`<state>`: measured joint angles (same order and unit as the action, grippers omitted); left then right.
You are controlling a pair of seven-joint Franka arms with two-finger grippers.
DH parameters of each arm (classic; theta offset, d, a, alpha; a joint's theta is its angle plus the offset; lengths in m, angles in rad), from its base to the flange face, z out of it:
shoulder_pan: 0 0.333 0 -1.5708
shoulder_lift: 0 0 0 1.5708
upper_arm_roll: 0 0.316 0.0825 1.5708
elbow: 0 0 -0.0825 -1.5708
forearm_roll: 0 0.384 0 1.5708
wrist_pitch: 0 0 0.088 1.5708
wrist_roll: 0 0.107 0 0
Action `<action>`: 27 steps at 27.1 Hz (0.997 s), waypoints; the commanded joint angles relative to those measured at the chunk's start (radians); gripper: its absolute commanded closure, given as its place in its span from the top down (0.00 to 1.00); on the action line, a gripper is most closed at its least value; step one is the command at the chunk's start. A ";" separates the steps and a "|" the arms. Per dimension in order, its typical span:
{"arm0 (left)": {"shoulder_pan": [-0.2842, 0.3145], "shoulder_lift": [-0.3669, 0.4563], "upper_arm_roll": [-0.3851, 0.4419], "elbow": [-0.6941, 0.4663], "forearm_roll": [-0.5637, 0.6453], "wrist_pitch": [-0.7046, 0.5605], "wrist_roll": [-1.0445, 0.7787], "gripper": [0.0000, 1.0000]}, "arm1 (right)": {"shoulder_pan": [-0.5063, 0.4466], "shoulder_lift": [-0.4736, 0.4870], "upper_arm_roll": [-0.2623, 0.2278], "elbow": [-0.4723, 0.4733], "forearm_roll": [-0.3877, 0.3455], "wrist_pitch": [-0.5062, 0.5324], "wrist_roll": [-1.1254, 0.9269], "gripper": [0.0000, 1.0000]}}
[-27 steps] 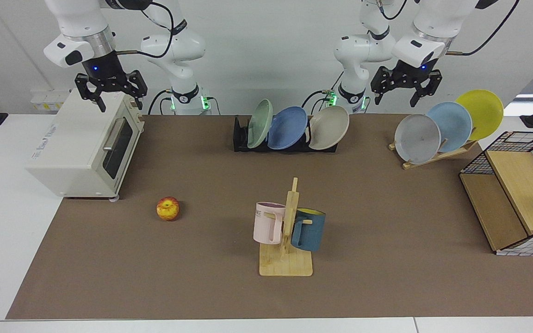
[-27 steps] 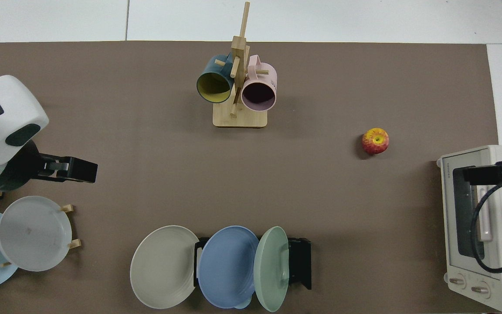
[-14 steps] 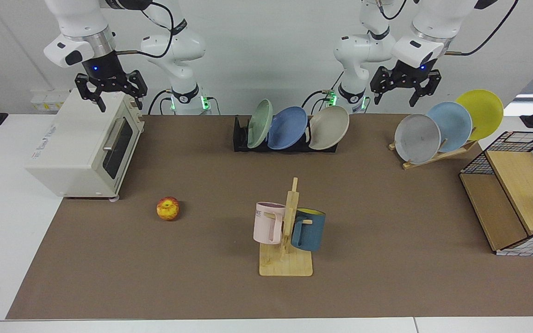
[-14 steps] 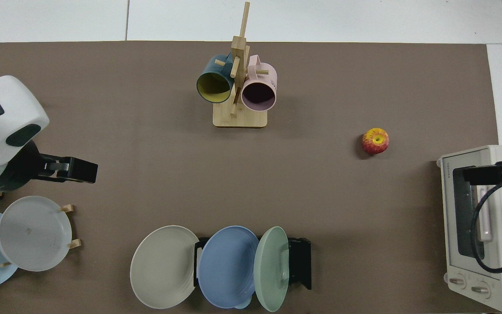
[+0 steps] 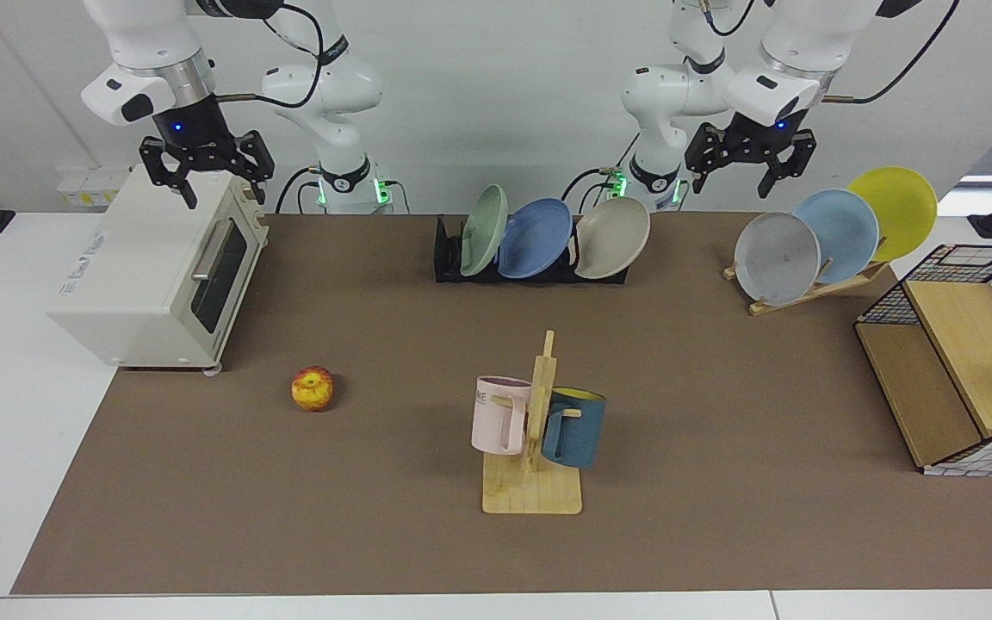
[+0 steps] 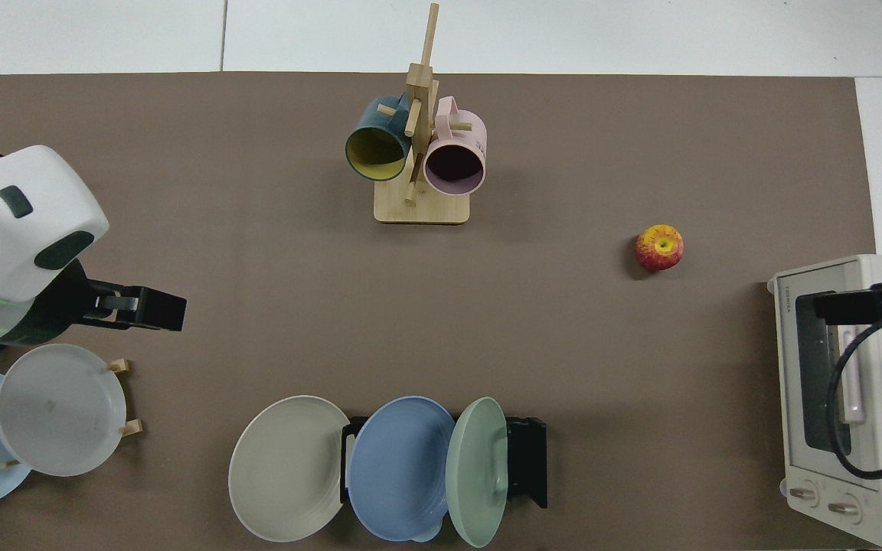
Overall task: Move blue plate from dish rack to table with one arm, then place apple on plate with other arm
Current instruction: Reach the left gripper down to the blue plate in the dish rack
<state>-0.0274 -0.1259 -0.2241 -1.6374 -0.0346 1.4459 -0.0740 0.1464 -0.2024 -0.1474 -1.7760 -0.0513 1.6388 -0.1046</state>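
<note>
The blue plate (image 5: 535, 238) (image 6: 395, 467) stands on edge in the black dish rack (image 5: 447, 258) (image 6: 527, 463), between a sage-green plate and a beige plate. The apple (image 5: 313, 388) (image 6: 660, 247) lies on the brown mat of the table (image 5: 720, 413) (image 6: 257, 306), in front of the toaster oven. My left gripper (image 5: 733, 182) (image 6: 158, 308) hangs open and empty in the air, off to one side of the dish rack, near the wooden plate rack. My right gripper (image 5: 225, 191) (image 6: 847, 304) waits open and empty above the toaster oven.
A white toaster oven (image 5: 151, 271) sits at one end of the mat. A wooden rack (image 5: 806, 288) holds grey, pale blue and yellow plates. A mug tree (image 5: 535, 430) with a pink and a dark blue mug stands mid-table. A wire-and-wood shelf (image 5: 952, 362) is at the other end.
My left gripper has shifted a little toward the dish rack and slightly downward. The right arm, the plates and the apple have not moved.
</note>
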 commanded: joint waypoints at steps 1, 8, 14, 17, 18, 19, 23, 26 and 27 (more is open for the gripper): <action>-0.063 -0.149 0.000 -0.249 -0.047 0.103 -0.026 1.00 | -0.013 -0.008 0.008 -0.008 0.005 -0.004 -0.029 1.00; -0.170 -0.150 -0.011 -0.390 -0.083 0.238 -0.160 1.00 | -0.013 -0.008 0.008 -0.008 0.005 -0.002 -0.029 1.00; -0.220 -0.204 -0.017 -0.545 -0.160 0.358 -0.211 1.00 | -0.013 -0.008 0.008 -0.008 0.005 -0.002 -0.029 1.00; -0.233 -0.193 -0.050 -0.607 -0.174 0.393 -0.222 1.00 | -0.013 -0.008 0.008 -0.008 0.005 -0.004 -0.029 1.00; -0.236 -0.193 -0.054 -0.631 -0.180 0.415 -0.222 1.00 | -0.013 -0.008 0.008 -0.008 0.005 -0.004 -0.029 1.00; -0.238 -0.196 -0.054 -0.653 -0.189 0.433 -0.224 1.00 | -0.013 -0.008 0.006 -0.008 0.005 -0.002 -0.029 1.00; -0.256 -0.187 -0.061 -0.691 -0.238 0.458 -0.221 0.99 | -0.013 -0.008 0.008 -0.008 0.005 -0.002 -0.029 1.00; -0.281 -0.166 -0.073 -0.734 -0.245 0.531 -0.221 0.98 | -0.013 -0.008 0.008 -0.008 0.005 -0.002 -0.029 1.00; -0.289 -0.164 -0.074 -0.748 -0.248 0.556 -0.222 0.98 | -0.013 -0.008 0.008 -0.008 0.005 -0.004 -0.029 1.00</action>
<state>-0.2714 -0.2753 -0.2975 -2.2962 -0.2557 1.8931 -0.2852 0.1464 -0.2024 -0.1474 -1.7760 -0.0513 1.6388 -0.1046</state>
